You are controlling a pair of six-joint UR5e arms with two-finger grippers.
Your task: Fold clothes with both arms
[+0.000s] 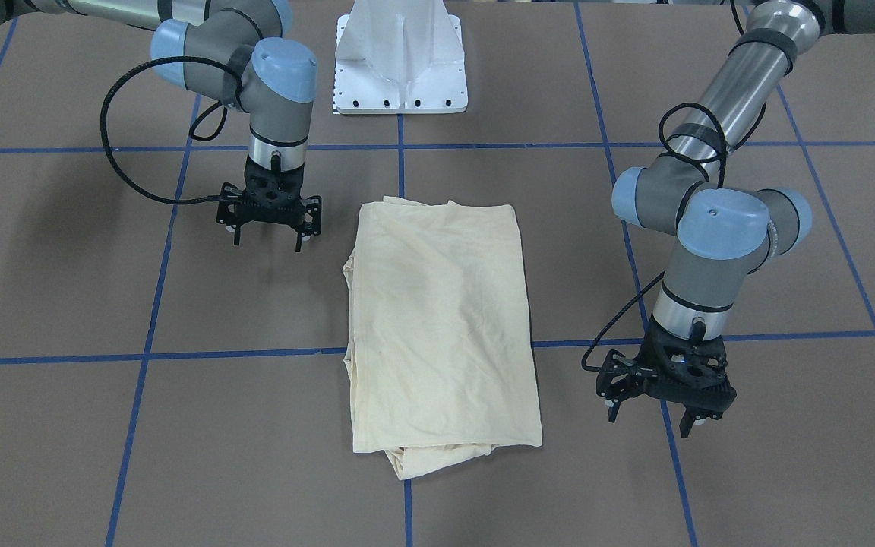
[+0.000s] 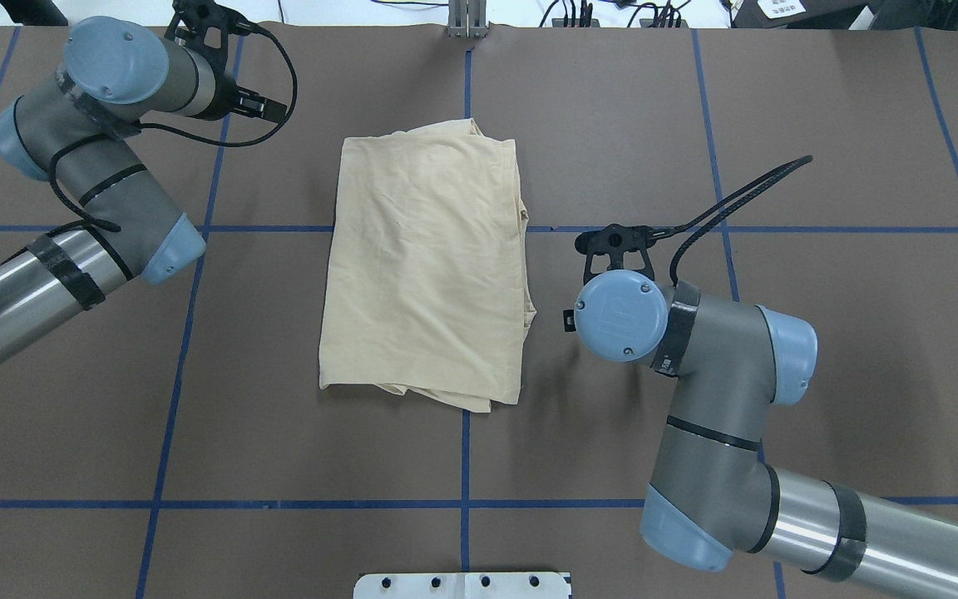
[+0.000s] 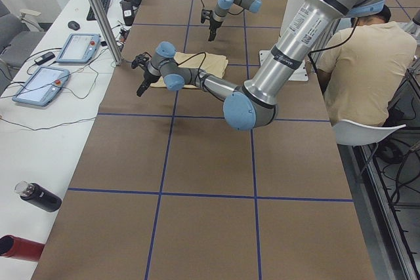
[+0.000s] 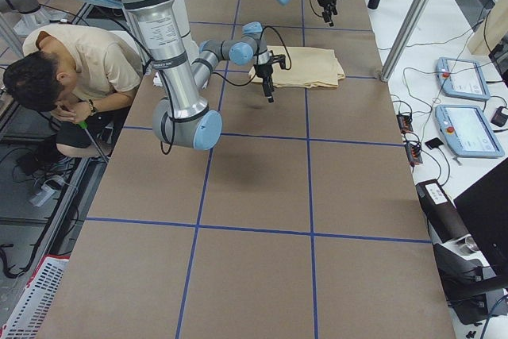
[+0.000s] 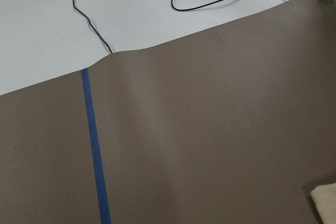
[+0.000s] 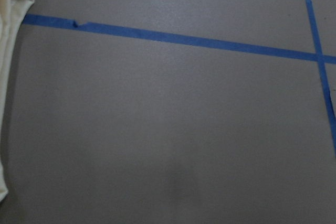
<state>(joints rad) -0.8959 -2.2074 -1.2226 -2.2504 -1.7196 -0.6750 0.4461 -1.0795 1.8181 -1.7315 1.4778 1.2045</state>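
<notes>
While the two pincers, left gripper [image 1: 649,424] and right gripper [image 1: 267,245], hang with fingers spread wide, one cream-yellow shirt [image 1: 441,327] lies between them, folded into a wrinkled rectangle.

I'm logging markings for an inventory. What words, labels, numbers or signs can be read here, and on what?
Nothing can be read.
Left arm: sticker on its silver tube, print too small to read.
Right arm: sticker on its silver tube, also too small.
T-shirt: folded, no print or label showing.
Pendant screen: blurred.
</notes>
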